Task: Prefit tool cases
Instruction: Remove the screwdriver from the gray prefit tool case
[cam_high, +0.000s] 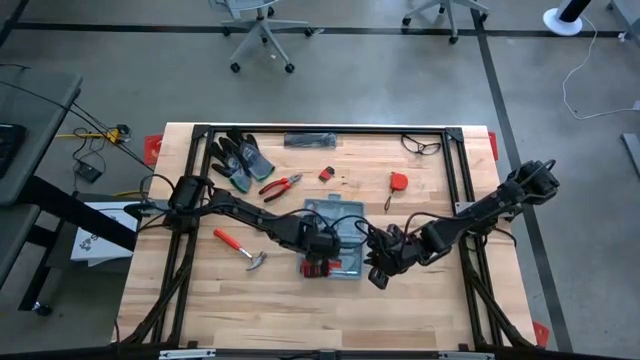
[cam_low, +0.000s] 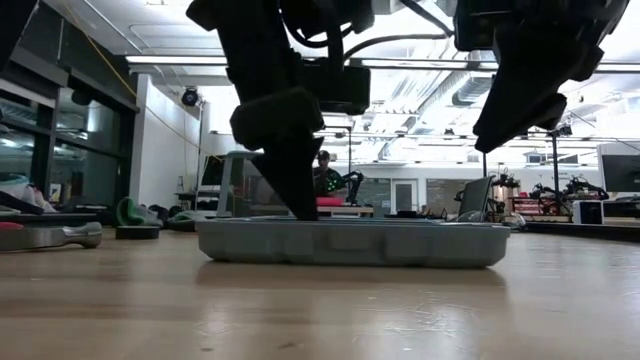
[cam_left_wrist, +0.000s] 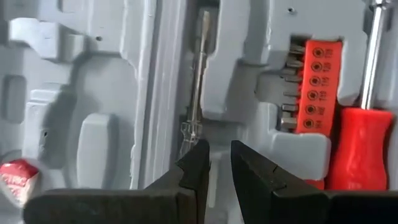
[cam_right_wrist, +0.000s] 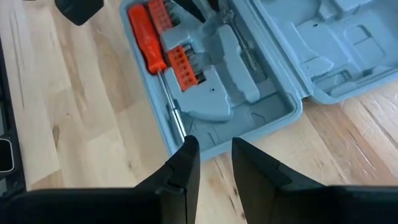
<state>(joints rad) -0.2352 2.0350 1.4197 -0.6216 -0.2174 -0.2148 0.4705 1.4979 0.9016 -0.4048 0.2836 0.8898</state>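
The blue-grey tool case (cam_high: 335, 232) lies open and flat on the wooden table (cam_high: 200, 300). A red-handled screwdriver (cam_left_wrist: 357, 146), an orange bit holder (cam_left_wrist: 317, 87) and a thin screwdriver (cam_left_wrist: 198, 81) sit in its recesses. My left gripper (cam_left_wrist: 221, 158) points down into the case (cam_low: 350, 243), fingers a narrow gap apart with nothing between them, just at the thin screwdriver's clear handle (cam_left_wrist: 188, 132). My right gripper (cam_right_wrist: 216, 155) hangs open above the case's rim (cam_right_wrist: 186, 146) on the side toward the table's right, clear of it. My left gripper comes from above, pointing steeply down, with one fingertip (cam_left_wrist: 200, 155) right at the free end of the thin screwdriver's clear handle. I cannot tell whether it touches the handle or the case. The screwdriver lies flat in its recess.
Left of the case lies a hammer (cam_high: 240, 248). Red pliers (cam_high: 280, 186), dark gloves (cam_high: 238, 158), a red tape measure (cam_high: 398, 181), glasses (cam_high: 422, 146) and a black strip (cam_high: 310, 140) lie toward the far edge. Bare wood stretches along the near edge.
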